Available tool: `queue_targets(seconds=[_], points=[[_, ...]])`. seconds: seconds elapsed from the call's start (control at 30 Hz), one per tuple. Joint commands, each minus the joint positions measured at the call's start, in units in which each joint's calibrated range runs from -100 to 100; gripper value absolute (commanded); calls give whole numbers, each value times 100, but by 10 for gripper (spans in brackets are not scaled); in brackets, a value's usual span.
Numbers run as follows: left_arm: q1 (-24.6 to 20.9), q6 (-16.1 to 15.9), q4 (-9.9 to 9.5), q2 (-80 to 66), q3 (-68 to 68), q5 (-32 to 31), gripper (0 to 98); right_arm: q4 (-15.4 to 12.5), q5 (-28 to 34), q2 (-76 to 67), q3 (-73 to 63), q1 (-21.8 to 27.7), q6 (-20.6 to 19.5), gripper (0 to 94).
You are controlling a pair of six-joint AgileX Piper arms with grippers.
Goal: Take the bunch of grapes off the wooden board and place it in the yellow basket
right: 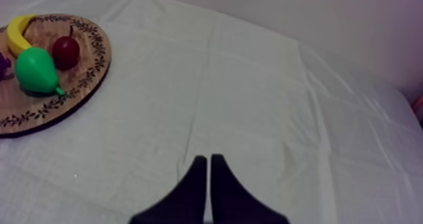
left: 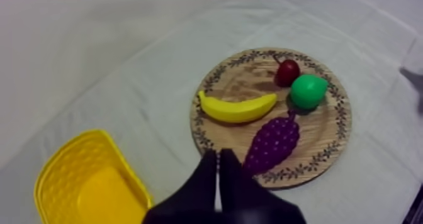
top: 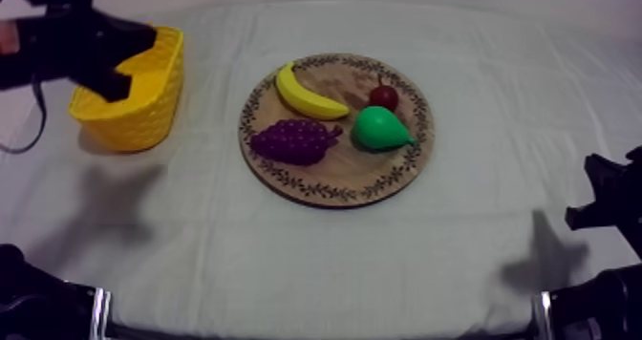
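Note:
The purple bunch of grapes (top: 296,140) (left: 272,141) lies on the near left part of the round wooden board (top: 334,193) (left: 327,154), untouched. A yellow basket (top: 143,115) (left: 82,189) stands at the table's left. My left gripper (top: 119,84) (left: 218,160) hovers over the basket's rim, well left of the board, its fingers together with nothing in them. My right gripper (top: 592,196) (right: 208,163) sits low at the right edge over bare cloth, fingers together, far from the board (right: 82,82).
Also on the board are a banana (top: 308,95) (left: 238,109), a green pear (top: 380,129) (left: 308,91) (right: 36,71) and a small red fruit (top: 384,96) (left: 288,72) (right: 65,52). Bare cloth separates basket and board.

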Motion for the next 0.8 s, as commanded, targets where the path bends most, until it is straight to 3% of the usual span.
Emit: queue_targets(seconds=[0.0, 0.37, 0.57, 0.77], points=[[121, -106, 21, 789, -979, 237, 0, -1, -2, 2, -1, 1, -1, 3], [314, -620, 288, 2930, -3314, 1388, 0, -1, -2, 2, -1, 1, 1, 3], [278, -940, 557, 3760, -4210, 2033, 0, -1, -2, 2, -1, 1, 1, 3], [326, -1244, 665, 4437, -4969, 2833, 0, -1, -2, 2, -1, 1, 1, 3]])
